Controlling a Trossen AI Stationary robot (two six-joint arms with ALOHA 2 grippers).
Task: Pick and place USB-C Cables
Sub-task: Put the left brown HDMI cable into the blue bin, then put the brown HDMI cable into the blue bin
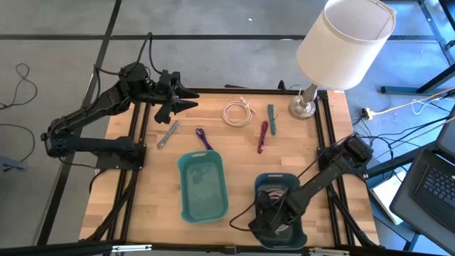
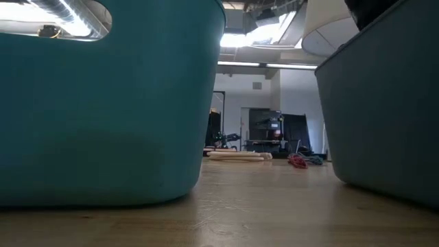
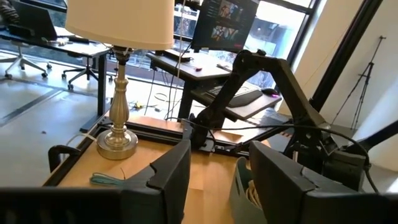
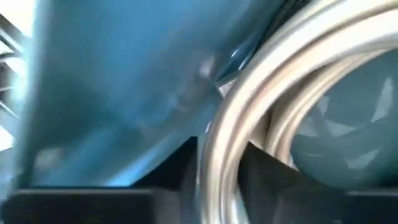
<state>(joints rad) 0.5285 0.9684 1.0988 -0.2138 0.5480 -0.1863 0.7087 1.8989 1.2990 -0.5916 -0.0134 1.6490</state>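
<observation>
Right hand [image 1: 274, 213], low in the right tray [image 1: 298, 186], at a cream coil [image 4: 249, 124]; its grip cannot be told. Left hand [image 1: 190, 99], fingers apart, waits at the table's [image 1: 142, 185] far edge. A second coil [image 1: 238, 112] lies near the lamp [image 1: 341, 43]: probably light, springy, best pinched across its bundled loops.

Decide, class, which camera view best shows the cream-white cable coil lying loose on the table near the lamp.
The high view: the cream-white coil lies whole on the bare wood, left of the lamp base. The low view shows only a pale sliver between the two teal trays. The left wrist view misses it; the right wrist view shows a different coil up close.
</observation>
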